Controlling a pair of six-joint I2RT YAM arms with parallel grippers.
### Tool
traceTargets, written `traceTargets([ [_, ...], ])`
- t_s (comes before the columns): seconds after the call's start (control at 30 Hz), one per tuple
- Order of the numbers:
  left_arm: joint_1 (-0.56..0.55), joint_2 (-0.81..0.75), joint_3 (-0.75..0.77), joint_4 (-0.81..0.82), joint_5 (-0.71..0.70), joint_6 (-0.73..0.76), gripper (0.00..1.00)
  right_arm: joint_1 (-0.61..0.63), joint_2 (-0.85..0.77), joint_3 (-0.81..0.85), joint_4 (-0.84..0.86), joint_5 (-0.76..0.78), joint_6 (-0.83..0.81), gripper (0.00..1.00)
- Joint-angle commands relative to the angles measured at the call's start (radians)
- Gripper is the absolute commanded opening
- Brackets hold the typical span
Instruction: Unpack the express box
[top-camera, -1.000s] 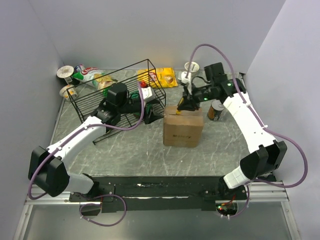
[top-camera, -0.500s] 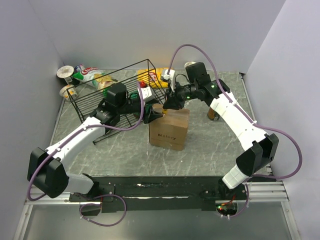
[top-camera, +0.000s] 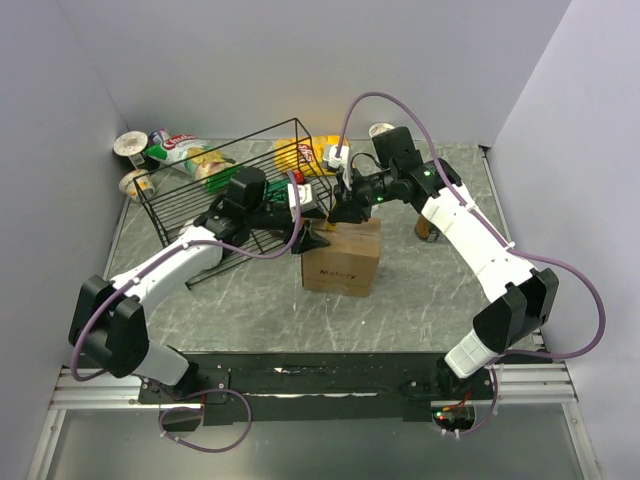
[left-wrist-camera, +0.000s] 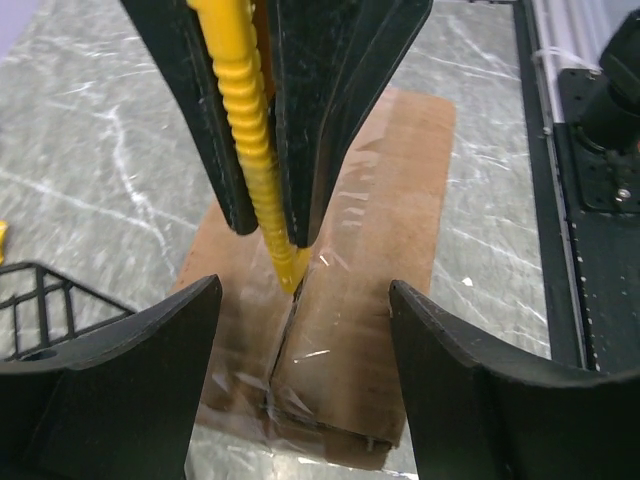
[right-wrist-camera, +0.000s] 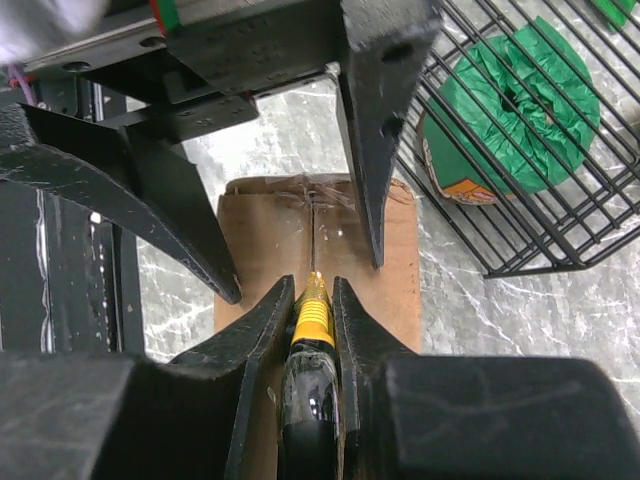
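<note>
Right end effector (right-wrist-camera: 312, 292) pinches ribbed cutter (left-wrist-camera: 246, 130) at express box (top-camera: 342, 268); left end effector (left-wrist-camera: 302, 300) agape

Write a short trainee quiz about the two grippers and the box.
1. True or false: the left gripper holds the yellow tool.
2. Where is the tool's tip? A) on the taped seam of the express box; B) inside the wire basket; C) on the table.
3. Fill in: the left gripper's jaws stand ____.
Key: 1 false, the right gripper holds it; 2 A; 3 open.
</note>
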Motion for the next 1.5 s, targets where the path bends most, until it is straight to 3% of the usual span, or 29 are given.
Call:
traceTargets([
  [0.0, 0.008, 0.059, -0.003, -0.100, 0.023, 0.068, 0.72, -0.003, -0.015, 0.022, -0.052, -0.021, -0.056, 0.00],
  [0.6, 0.030, 0.151, 0.032, -0.179, 0.053, 0.092, 0.66, -0.164, -0.018, 0.083, -0.252, -0.105, -0.212, 0.00],
  [0.93, 0.030, 0.175, 0.041, -0.165, -0.006, 0.025, 0.64, -0.166, -0.090, 0.013, -0.201, -0.053, -0.096, 0.00],
  [1.1, 0.030, 0.191, 0.054, -0.157, -0.019, 0.002, 0.63, -0.162, -0.108, 0.007, -0.196, 0.053, -0.023, 0.00],
  [1.47, 0.030, 0.208, 0.064, -0.173, -0.033, 0.008, 0.62, -0.162, -0.145, -0.015, -0.241, 0.094, -0.031, 0.00],
])
